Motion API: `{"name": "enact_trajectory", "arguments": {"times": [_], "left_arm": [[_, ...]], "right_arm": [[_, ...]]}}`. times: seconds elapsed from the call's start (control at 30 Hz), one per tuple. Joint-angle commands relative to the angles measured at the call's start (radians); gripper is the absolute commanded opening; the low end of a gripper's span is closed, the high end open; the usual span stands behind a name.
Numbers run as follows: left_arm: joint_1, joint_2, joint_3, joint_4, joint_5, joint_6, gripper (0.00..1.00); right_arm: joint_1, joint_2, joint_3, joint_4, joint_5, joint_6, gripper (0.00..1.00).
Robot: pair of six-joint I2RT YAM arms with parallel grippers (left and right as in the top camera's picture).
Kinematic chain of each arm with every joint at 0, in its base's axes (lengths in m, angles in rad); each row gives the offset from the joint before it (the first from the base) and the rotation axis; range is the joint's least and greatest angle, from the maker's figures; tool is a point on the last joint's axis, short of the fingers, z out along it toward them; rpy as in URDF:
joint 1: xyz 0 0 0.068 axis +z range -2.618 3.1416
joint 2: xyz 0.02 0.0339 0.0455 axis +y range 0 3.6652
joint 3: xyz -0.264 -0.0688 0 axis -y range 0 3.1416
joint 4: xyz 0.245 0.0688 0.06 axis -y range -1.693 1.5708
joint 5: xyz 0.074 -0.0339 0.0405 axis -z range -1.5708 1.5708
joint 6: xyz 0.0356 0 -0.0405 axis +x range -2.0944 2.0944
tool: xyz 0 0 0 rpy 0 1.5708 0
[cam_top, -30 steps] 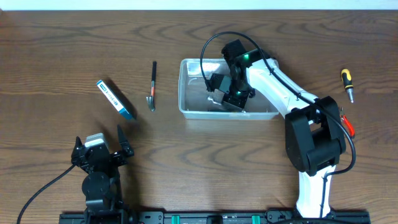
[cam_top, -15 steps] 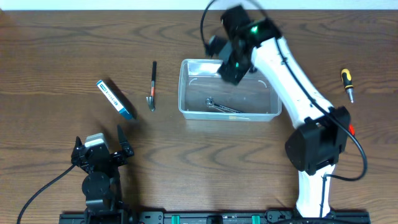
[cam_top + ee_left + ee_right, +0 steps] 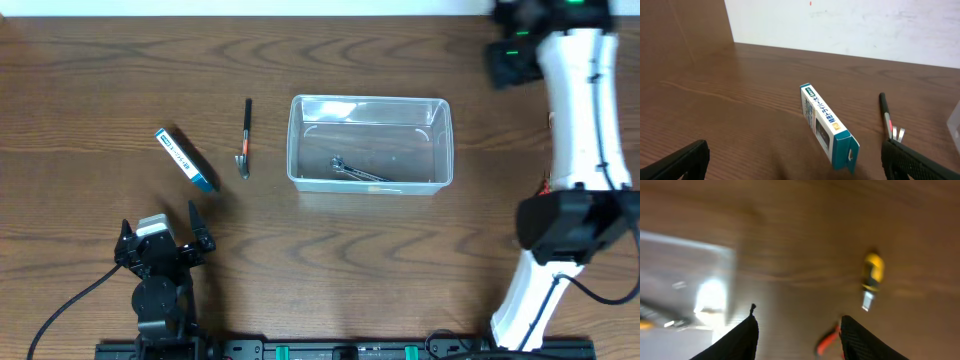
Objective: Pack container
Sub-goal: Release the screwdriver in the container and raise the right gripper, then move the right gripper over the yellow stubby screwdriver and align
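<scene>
Overhead: metal tool [image 3: 355, 171] inside clear container [image 3: 400, 135]

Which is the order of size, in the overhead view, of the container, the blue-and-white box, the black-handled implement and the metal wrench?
1. container, by far the largest
2. blue-and-white box, about as long as the next item but wider
3. black-handled implement
4. metal wrench, slightly shorter and also thin; a close call
</scene>
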Motion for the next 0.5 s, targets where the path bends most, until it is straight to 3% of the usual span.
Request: {"name": "enact_trajectory", "arguments": {"times": [0.0, 0.2, 0.47], "left_arm": [[-0.003, -0.006, -0.028, -0.010, -0.001, 0.013, 0.98], [-0.003, -0.006, -0.028, -0.010, -0.001, 0.013, 0.98], [-0.003, -0.006, -0.028, -0.010, -0.001, 0.013, 0.98]], "right_arm": [[-0.094, -0.004, -0.021, 0.004, 0.015, 0.022, 0.57], [-0.225, -0.004, -0.089, 0.052, -0.013, -0.090, 0.68], [-0.346, -0.002, -0.295, 0.223, -0.072, -0.131, 0.68]]}}
